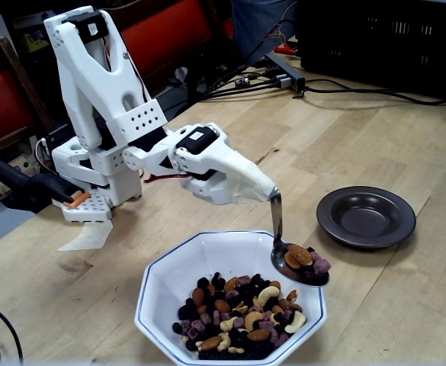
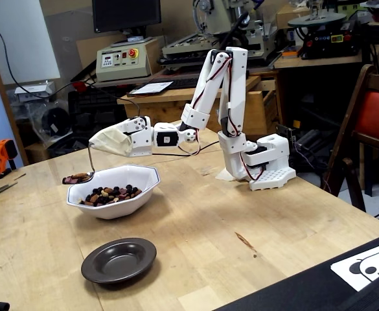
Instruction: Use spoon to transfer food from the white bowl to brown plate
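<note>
The white bowl [image 1: 162, 278] stands at the front of the wooden table and holds the food [image 1: 238, 316], a mix of almonds, cashews, raisins and purple cubes. My gripper [image 1: 263, 191] is wrapped in white covering and shut on the thin handle of the spoon [image 1: 277, 221]. The spoon's bowl carries almonds and purple cubes and hangs just above the bowl's right rim. The brown plate [image 1: 331, 212] lies empty to the right of it. In the other fixed view, the gripper [image 2: 100, 144] holds the loaded spoon [image 2: 79, 177] over the left edge of the white bowl [image 2: 145, 184], with the plate [image 2: 97, 265] in front.
The arm's white base [image 2: 267, 170] is fixed on the table behind the bowl. Cables and a black crate [image 1: 383, 38] lie at the table's far edge. A red chair [image 2: 377, 123] stands beside the table. A printed sheet [image 2: 370, 262] lies at the near right corner.
</note>
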